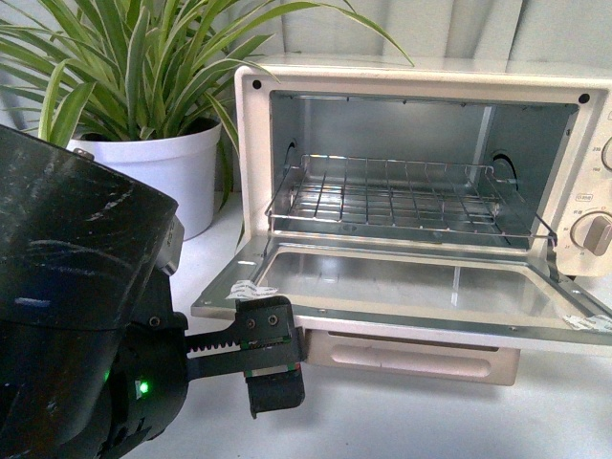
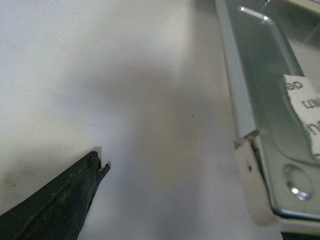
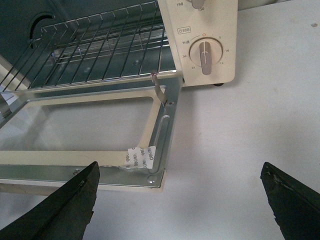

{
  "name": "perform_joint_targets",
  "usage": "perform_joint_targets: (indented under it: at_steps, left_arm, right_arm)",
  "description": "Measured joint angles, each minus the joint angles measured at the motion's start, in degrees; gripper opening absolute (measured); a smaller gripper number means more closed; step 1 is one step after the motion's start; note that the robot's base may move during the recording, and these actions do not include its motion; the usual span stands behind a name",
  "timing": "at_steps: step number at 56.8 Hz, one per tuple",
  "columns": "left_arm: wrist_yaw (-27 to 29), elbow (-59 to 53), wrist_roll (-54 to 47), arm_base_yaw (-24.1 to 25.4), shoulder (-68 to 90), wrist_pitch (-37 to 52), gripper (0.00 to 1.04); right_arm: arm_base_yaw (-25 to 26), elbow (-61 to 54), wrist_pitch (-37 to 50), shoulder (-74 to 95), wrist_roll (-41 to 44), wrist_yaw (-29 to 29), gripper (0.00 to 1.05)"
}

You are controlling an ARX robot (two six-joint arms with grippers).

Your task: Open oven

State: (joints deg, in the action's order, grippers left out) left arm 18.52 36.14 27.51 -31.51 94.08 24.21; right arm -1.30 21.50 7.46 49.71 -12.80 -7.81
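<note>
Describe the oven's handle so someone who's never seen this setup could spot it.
Find the cream oven beside the potted plant. Its glass door lies folded down flat in front. The handle is the long pale bar under the door's front edge, the only cream part below that shiny metal frame.

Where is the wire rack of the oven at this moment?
In the front view, the wire rack sits inside the oven, right of centre, above the lowered door and right of the potted plant.
</note>
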Motion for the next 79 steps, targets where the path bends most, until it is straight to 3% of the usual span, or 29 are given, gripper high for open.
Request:
perform_joint_targets:
  at_steps: [21, 40, 47, 60, 71, 79]
  left_arm:
    - [5.4, -2.4, -16.0, -1.4, -0.6, 3.1, 0.98]
    - [4.1, -10.0, -24.8, -1.7, -12.2, 3.5, 0.98]
    - [6.1, -14.4, -28.9, -2.7, -21.1, 2.0, 0.98]
    - [9.5, -23.2, -35.8, -4.6, -43.4, -2.5, 0.98]
    - [6.7, -27.5, -32.8, -2.7, -62.9, -11.8, 0.98]
    - [8.0, -29.3, -30.1, -2.5, -77.0, -18.0, 0.98]
  right_arm:
    - [-1.0, -1.8, 0.1, -1.2, 1.1, -0.3, 0.95]
    - [-0.3, -2.6, -1.9, -5.5, 1.9, -2.4, 0.95]
    - [0.0, -4.2, -2.2, -8.3, 2.5, -3.1, 0.95]
    - [5.7, -10.6, -0.6, -16.5, 2.4, -11.4, 0.95]
    - [10.4, -15.0, -1.1, -22.3, 2.3, -16.8, 0.95]
    - [13.0, -18.7, -2.8, -29.3, 2.5, -17.8, 0.95]
